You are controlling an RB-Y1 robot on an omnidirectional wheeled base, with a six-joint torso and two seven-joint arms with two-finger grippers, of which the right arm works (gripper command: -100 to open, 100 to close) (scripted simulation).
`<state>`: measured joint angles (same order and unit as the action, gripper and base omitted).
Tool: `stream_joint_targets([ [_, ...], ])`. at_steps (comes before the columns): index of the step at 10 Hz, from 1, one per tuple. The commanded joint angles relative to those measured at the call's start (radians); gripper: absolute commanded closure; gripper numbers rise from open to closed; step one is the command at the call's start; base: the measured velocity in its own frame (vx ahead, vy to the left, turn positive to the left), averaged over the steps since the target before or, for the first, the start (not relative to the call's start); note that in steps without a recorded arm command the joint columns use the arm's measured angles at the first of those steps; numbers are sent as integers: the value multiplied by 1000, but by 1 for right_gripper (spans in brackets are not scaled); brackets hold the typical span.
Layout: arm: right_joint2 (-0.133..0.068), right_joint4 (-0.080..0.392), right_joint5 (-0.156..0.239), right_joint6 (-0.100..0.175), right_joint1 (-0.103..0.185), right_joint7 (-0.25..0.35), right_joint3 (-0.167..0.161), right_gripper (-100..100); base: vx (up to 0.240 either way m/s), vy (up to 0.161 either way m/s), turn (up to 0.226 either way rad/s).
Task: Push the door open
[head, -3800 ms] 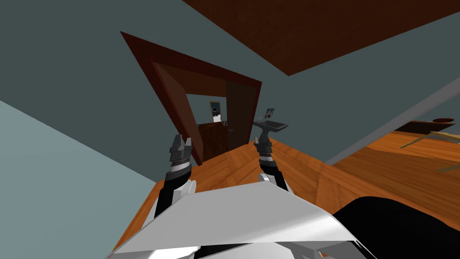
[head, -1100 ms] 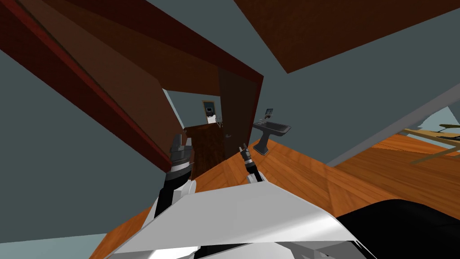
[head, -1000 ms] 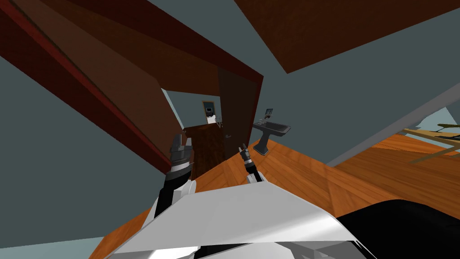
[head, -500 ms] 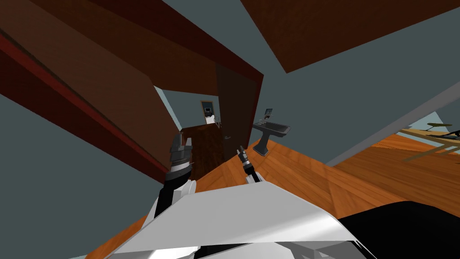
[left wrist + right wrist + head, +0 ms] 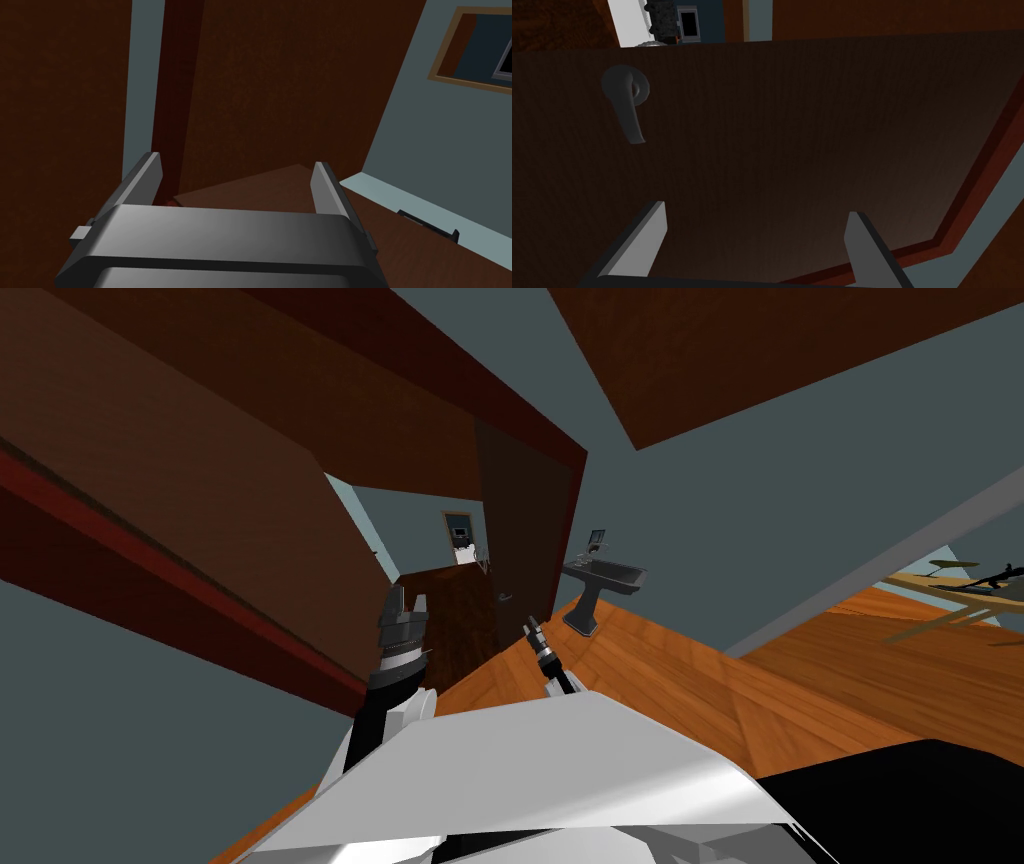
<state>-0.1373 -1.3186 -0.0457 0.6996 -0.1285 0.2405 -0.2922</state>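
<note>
Now my right hand points straight at the flat face of the dark brown wood-grain door, fingers apart & gripping nothing; can't tell if the tips touch the panel. The grey lever handle hangs on that face, off beyond one finger, well apart from it. In the head view the door stands ajar at the right side of the dark red door frame, swung into the far room, w/ my right hand low in front of it.

My left hand sits by the wide brown left door leaf, fingers also apart & empty.

Room: orange wood-plank floor on my side, darker brown floor past the doorway, grey-teal walls, a brown ceiling panel. A dark pedestal sink stands just right of the frame. A framed doorway opens in the far room's wall.
</note>
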Motion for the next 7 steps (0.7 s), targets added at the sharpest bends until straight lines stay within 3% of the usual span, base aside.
stream_joint_targets([
  [1, -4, 50, -7, 14, 20, 5, -11, -100, 102, 14, -35],
  [7, -16, 205, -32, 50, 84, 22, -50, -100, 101, 4, -37],
])
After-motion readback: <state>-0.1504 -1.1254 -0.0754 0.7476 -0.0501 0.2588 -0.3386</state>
